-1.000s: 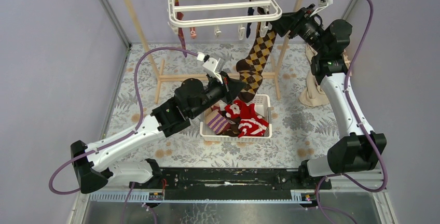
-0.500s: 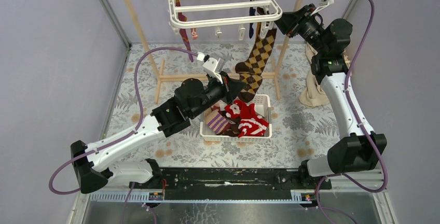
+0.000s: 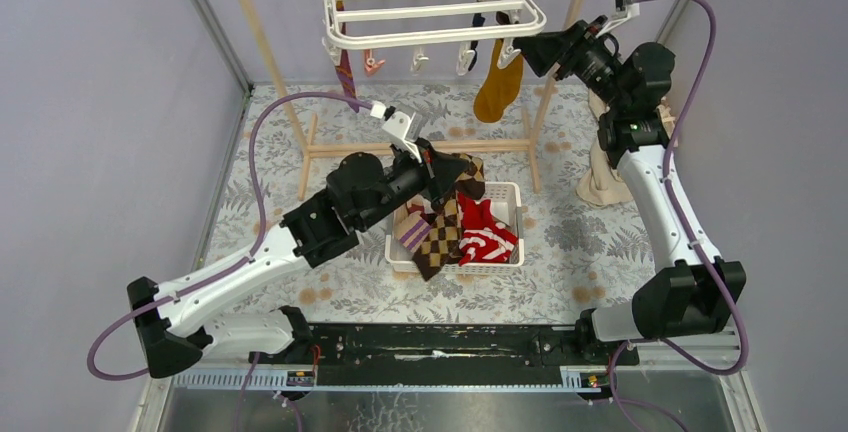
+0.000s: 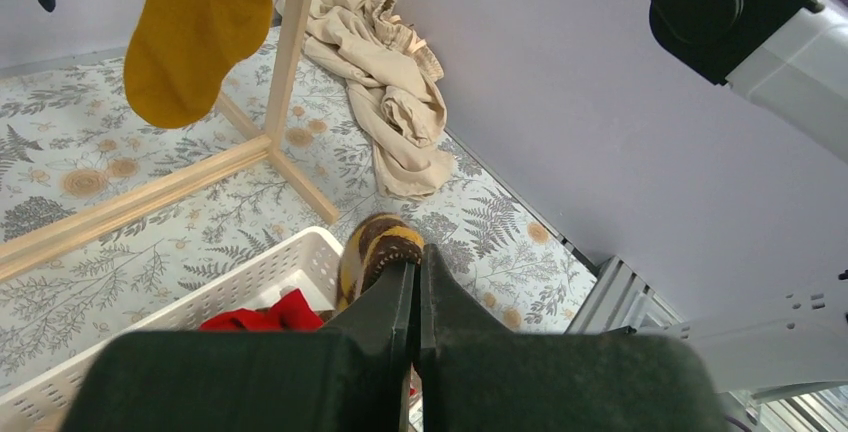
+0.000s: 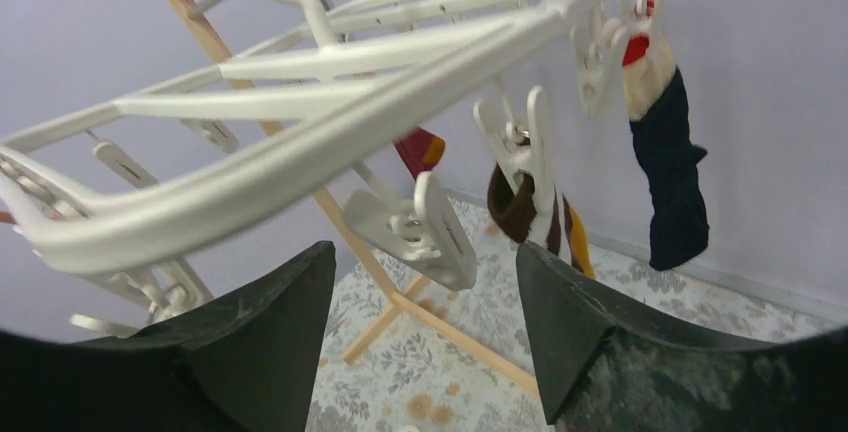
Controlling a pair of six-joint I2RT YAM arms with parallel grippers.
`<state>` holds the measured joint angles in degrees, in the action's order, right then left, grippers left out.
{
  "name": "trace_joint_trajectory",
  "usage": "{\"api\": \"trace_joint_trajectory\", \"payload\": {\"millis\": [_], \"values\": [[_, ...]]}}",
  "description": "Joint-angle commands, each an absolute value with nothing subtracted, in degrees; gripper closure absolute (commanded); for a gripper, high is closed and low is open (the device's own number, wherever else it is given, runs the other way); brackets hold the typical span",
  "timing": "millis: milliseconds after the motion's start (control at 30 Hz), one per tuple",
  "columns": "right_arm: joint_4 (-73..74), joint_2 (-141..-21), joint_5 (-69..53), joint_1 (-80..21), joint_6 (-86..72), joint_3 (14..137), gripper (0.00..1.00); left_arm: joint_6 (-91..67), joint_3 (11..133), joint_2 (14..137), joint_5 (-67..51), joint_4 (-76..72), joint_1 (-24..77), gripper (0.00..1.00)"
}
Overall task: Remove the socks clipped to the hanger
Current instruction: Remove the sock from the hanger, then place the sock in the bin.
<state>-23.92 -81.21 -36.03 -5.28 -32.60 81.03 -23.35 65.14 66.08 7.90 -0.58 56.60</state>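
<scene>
The white hanger [image 3: 430, 2] hangs at the top. A mustard sock [image 3: 497, 82], a purple-striped sock [image 3: 345, 72] and a navy sock [image 3: 478, 22] are clipped to it. My left gripper [image 3: 455, 174] is shut on the brown argyle sock [image 3: 438, 240], which dangles free over the basket; the left wrist view shows the sock's cuff [image 4: 375, 247] pinched at my left gripper [image 4: 418, 257]. My right gripper [image 3: 520, 47] is open at the hanger's right corner. In the right wrist view my right gripper [image 5: 425, 272] sits just below an empty clip [image 5: 420, 222], with a navy sock [image 5: 672, 172] beyond.
A white perforated basket [image 3: 510, 192] holds red-white striped socks [image 3: 490, 242] and a purple-striped one [image 3: 412, 234]. The wooden pole frame [image 3: 420, 147] stands behind it. A tan cloth pile [image 3: 600, 177] lies at the right wall.
The argyle sock has come off its clip and its freed end has swung down over the basket. The mustard sock behind it now shows. The right gripper has stayed about where it was.
</scene>
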Motion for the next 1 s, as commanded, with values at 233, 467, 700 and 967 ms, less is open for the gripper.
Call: {"api": "trace_joint_trajectory", "payload": {"millis": [233, 467, 700, 967], "values": [[-13.65, -70.04, -31.29, -5.71, -30.01, 68.28, 0.18, -26.54, 59.28, 62.33, 7.02, 2.50, 57.23, 1.00], [-6.00, -63.56, -29.63, -5.71, -29.29, 58.56, 0.13, -28.06, 53.48, 63.74, 7.64, 0.97, 57.22, 0.99], [2.15, -58.44, -29.16, -5.71, -28.30, 53.65, 0.13, -30.02, 49.22, 65.06, 8.47, 0.10, 57.22, 0.94], [7.32, -57.60, -29.58, -9.83, -25.54, 53.07, 0.14, -31.11, 48.95, 67.83, 11.55, 1.88, 57.24, 0.70]]}}
